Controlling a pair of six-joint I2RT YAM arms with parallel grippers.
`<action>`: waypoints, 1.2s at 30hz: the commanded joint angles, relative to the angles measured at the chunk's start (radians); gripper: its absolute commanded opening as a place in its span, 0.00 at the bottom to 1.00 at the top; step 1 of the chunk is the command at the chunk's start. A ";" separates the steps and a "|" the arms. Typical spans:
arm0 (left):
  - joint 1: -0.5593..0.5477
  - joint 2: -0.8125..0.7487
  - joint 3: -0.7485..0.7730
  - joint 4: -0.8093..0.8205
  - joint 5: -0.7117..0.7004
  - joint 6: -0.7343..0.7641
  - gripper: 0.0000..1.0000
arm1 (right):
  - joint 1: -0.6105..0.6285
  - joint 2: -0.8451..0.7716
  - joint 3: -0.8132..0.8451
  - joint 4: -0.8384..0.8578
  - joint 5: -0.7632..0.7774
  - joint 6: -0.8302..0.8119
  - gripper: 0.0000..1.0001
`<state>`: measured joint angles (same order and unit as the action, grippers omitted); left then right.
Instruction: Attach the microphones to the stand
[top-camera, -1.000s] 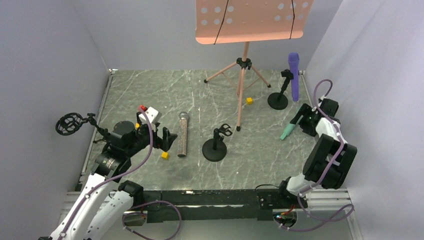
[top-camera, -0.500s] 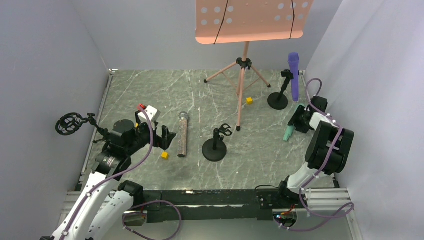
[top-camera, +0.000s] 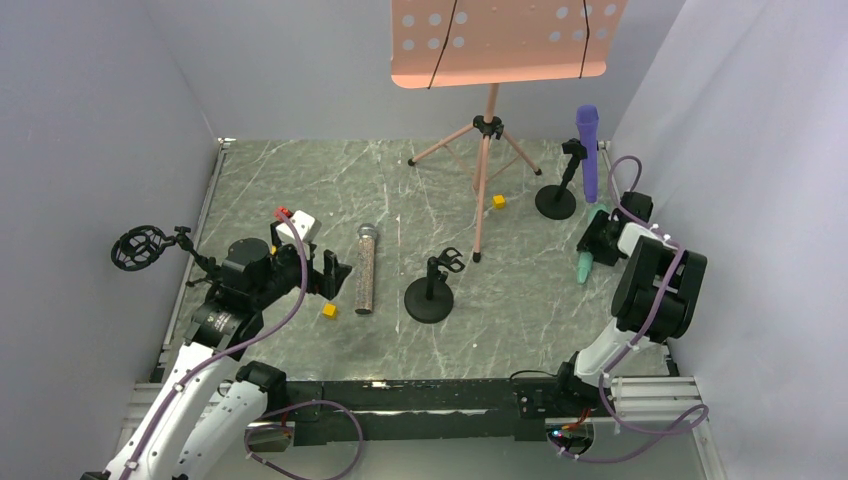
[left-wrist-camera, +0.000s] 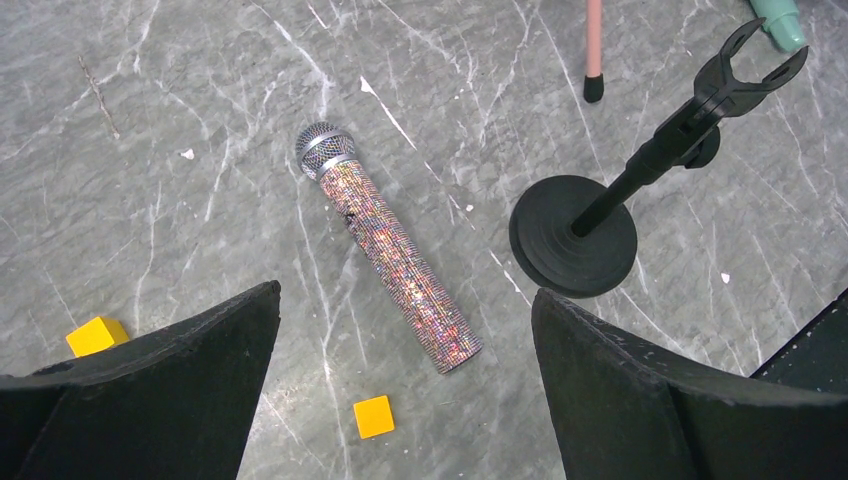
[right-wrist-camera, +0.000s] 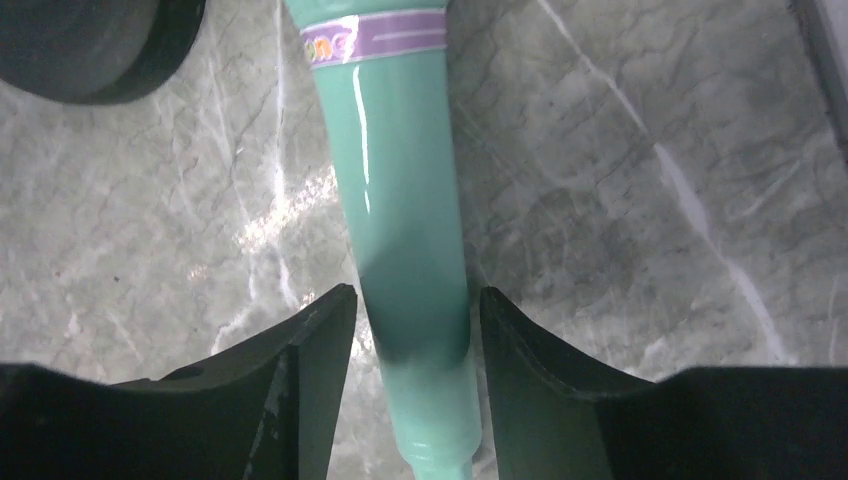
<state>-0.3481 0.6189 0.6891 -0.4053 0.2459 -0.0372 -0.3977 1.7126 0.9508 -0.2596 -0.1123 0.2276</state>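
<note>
The mint-green microphone (right-wrist-camera: 400, 200) lies on the table by the right wall (top-camera: 583, 265). My right gripper (right-wrist-camera: 415, 291) is shut on its lower body, a finger close against each side. The purple microphone (top-camera: 587, 150) stands upright in the back right stand (top-camera: 556, 200). The glittery microphone (left-wrist-camera: 395, 255) lies flat at centre left (top-camera: 365, 270), silver head pointing away. My left gripper (left-wrist-camera: 405, 293) hovers above its tail end, open and holding nothing. An empty black stand (left-wrist-camera: 573, 250) with an open clip (left-wrist-camera: 745, 70) stands to the right of it (top-camera: 430, 298).
A pink music stand (top-camera: 490, 120) on a tripod rises at the back centre. Small yellow cubes lie near the glittery microphone (left-wrist-camera: 373, 416) (left-wrist-camera: 96, 336) and by the tripod (top-camera: 498, 201). A black shock mount (top-camera: 140, 247) sits at the left edge. The right wall is close to my right arm.
My right gripper has dropped over the mint-green microphone and closed around it. The microphone has swung from a slant to nearly straight. The left arm has not moved.
</note>
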 joint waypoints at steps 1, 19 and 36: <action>0.005 -0.011 -0.005 0.023 0.004 0.010 0.99 | -0.006 0.031 0.031 -0.010 0.006 -0.005 0.54; 0.011 -0.085 -0.044 0.114 0.186 0.004 0.99 | -0.053 -0.249 0.005 -0.178 -0.193 -0.146 0.16; 0.017 -0.111 -0.089 0.340 0.432 -0.309 0.99 | -0.096 -0.546 -0.020 -0.368 -0.300 -0.232 0.10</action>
<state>-0.3351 0.5270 0.6075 -0.1596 0.6033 -0.2394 -0.4610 1.2243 0.9241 -0.6254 -0.4053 -0.0265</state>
